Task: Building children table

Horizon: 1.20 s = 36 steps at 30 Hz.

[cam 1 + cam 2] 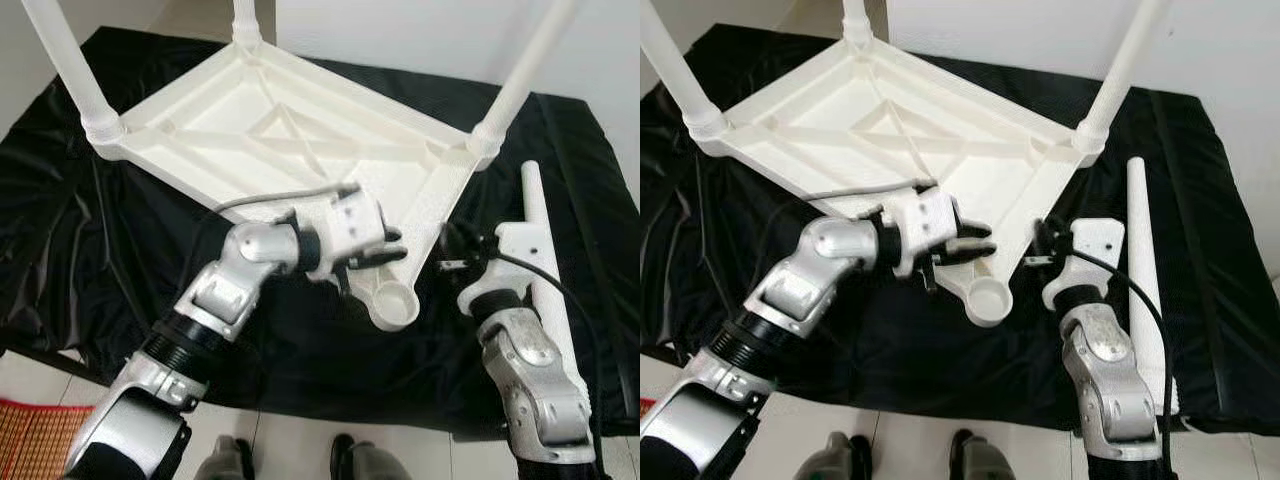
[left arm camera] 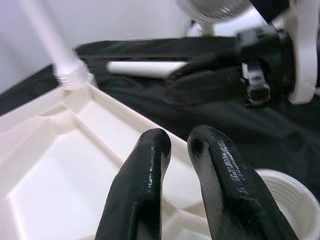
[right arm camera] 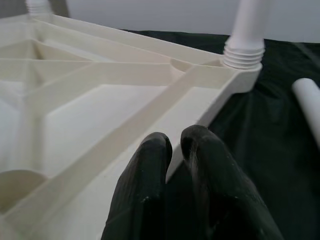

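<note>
The white plastic table top point(image 1: 250, 130) lies upside down on a black cloth. Three white legs stand screwed into its corners point(image 1: 65, 60) point(image 1: 247, 20) point(image 1: 520, 75). The near corner's round socket point(image 1: 395, 303) holds no leg. A loose leg point(image 1: 545, 260) lies on the cloth to the right of the table. My left gripper point(image 1: 388, 250) hovers over the rib just behind the near socket, shut with nothing between its fingers point(image 2: 150, 165). My right gripper point(image 1: 448, 252) is shut and points at the table's right edge, between the table and the loose leg.
The black cloth point(image 1: 60, 230) covers a low platform whose front edge runs just before my feet point(image 1: 230, 460). A white wall rises behind it. A red woven mat point(image 1: 30, 435) lies on the tiled floor at the near left.
</note>
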Tool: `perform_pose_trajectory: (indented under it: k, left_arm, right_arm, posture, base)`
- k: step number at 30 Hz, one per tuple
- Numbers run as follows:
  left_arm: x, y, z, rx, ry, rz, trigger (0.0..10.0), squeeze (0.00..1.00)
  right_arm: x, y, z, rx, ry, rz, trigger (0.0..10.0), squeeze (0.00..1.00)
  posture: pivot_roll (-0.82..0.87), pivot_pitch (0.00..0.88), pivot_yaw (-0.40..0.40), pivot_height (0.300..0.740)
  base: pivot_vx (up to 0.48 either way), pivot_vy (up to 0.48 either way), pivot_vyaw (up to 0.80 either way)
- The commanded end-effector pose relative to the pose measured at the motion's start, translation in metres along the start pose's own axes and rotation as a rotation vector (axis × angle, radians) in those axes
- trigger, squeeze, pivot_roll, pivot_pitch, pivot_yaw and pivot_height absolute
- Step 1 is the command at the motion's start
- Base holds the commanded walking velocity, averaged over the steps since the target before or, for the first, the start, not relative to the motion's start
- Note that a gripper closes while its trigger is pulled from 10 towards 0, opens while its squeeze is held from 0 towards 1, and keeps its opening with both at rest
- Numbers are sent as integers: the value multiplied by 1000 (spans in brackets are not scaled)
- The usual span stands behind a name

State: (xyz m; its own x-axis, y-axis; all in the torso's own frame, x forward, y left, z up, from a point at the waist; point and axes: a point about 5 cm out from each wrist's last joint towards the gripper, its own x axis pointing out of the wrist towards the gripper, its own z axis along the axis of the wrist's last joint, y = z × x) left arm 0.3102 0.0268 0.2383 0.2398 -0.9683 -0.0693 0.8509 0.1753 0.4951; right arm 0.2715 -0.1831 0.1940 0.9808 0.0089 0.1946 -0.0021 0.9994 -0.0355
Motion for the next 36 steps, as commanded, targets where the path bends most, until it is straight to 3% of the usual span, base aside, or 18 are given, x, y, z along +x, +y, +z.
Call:
perform_pose_trajectory:
  k: [1, 3, 4, 9, 13, 15, 17, 21, 23, 25, 27, 28, 33, 36]
  left_arm:
    - [0, 6, 1, -43, -22, 74, 10000, 0]
    - [-3, 12, 2, -59, -38, 122, 10000, 0]
    - [-7, 20, 3, -90, -53, 199, 10000, 0]
    - [-9, 22, -2, -166, -44, 273, 10000, 0]
    - [-9, 22, -3, -173, -46, 283, 10000, 0]
    - [-7, 18, -3, -201, -54, 296, 10000, 0]
    - [-4, 10, -4, -290, -64, 340, 10000, 0]
    - [0, 5, -4, -364, -75, 364, 10000, 0]
    - [0, 5, -4, -364, -75, 364, 10000, 0]
    - [7, -10, -3, -426, -42, 323, 10000, 0]
    - [9, -16, -2, -437, -19, 298, 10000, 0]
    - [10, -20, -1, -450, 1, 278, 10000, 0]
    - [10, -20, 1, -452, 18, 271, 10000, 0]
    - [10, -18, 3, -449, 23, 278, 10000, 0]
  right_arm:
    - [3, -6, -1, -35, -11, -42, 10000, 0]
    - [8, -10, 0, -36, -16, -78, 10000, 8]
    - [15, -17, 1, -45, -19, -136, 10000, 1000]
    - [21, -30, 4, -72, -31, -240, 10000, 1000]
    - [22, -32, 4, -73, -32, -266, 10000, 1000]
    - [24, -37, 3, -81, -22, -309, 10000, 1000]
    - [27, -51, -1, -124, 8, -428, 10000, 1000]
    - [30, -61, -3, -131, 32, -505, 10000, 1000]
    - [30, -61, -3, -131, 32, -505, 10000, 1000]
    - [32, -74, -6, -115, 72, -597, 10000, 1000]
    - [33, -79, -7, -100, 93, -652, 10000, 1000]
    - [34, -81, -6, -90, 113, -705, 10000, 0]
    - [36, -80, -7, -35, 158, -750, 10000, 0]
    - [39, -78, -10, 43, 212, -766, 10000, 0]
  posture:
    - [-4, 189, -53, 740]
    - [-2, 187, -58, 740]
    - [-2, 186, -60, 740]
    - [2, 180, -66, 740]
    - [2, 180, -66, 740]
    - [4, 177, -64, 740]
    - [8, 177, -60, 740]
    - [8, 177, -60, 740]
    - [8, 177, -60, 740]
    - [24, 188, -60, 740]
    - [24, 188, -60, 740]
    - [26, 193, -60, 740]
    - [26, 193, -60, 740]
    - [28, 203, -57, 740]
  base:
    - [0, 0, 0]
    - [0, 0, 0]
    - [0, 0, 0]
    - [0, 0, 0]
    - [0, 0, 0]
    - [0, 0, 0]
    - [0, 0, 0]
    - [0, 0, 0]
    - [0, 0, 0]
    - [0, 0, 0]
    - [0, 0, 0]
    - [0, 0, 0]
    - [0, 0, 0]
    - [0, 0, 0]
